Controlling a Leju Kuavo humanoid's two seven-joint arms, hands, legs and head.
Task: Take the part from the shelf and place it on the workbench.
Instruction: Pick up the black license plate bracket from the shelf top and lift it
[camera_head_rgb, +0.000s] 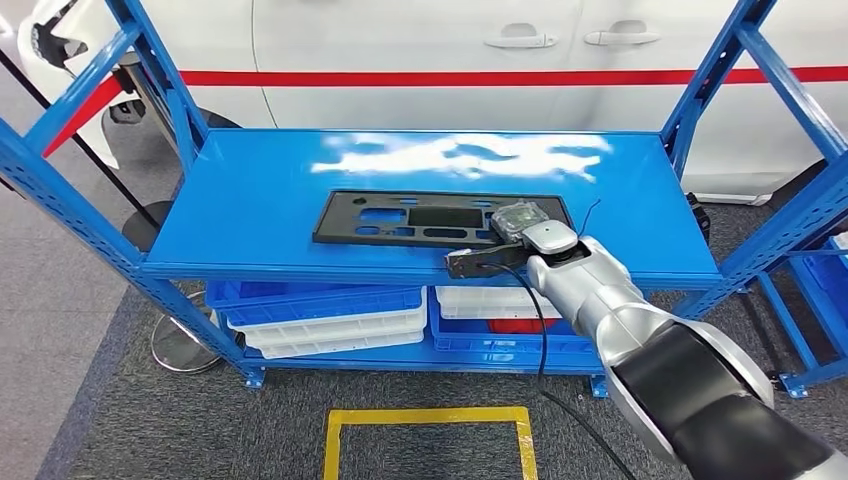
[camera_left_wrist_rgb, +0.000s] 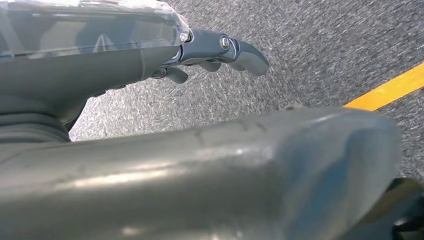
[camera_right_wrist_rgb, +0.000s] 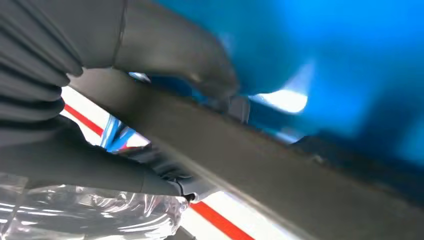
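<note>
A flat black part (camera_head_rgb: 400, 215) with several cutouts lies on the blue shelf (camera_head_rgb: 250, 200), near its front edge. My right hand (camera_head_rgb: 515, 235) is at the part's front right corner, its dark fingers (camera_head_rgb: 475, 262) at the shelf's front edge. The right wrist view shows the part's edge (camera_right_wrist_rgb: 250, 160) running between the thumb (camera_right_wrist_rgb: 165, 45) on one face and the fingers (camera_right_wrist_rgb: 100, 165) on the other, so the hand grips it. My left hand (camera_left_wrist_rgb: 215, 50) hangs over grey carpet with nothing in it, its fingers loosely apart.
Blue and white bins (camera_head_rgb: 330, 315) sit on the lower shelf. Blue uprights (camera_head_rgb: 60, 200) flank the shelf. A white car (camera_head_rgb: 420, 50) stands behind it. A yellow tape square (camera_head_rgb: 430, 415) marks the carpet in front, and a round metal base (camera_head_rgb: 185, 345) is at the left.
</note>
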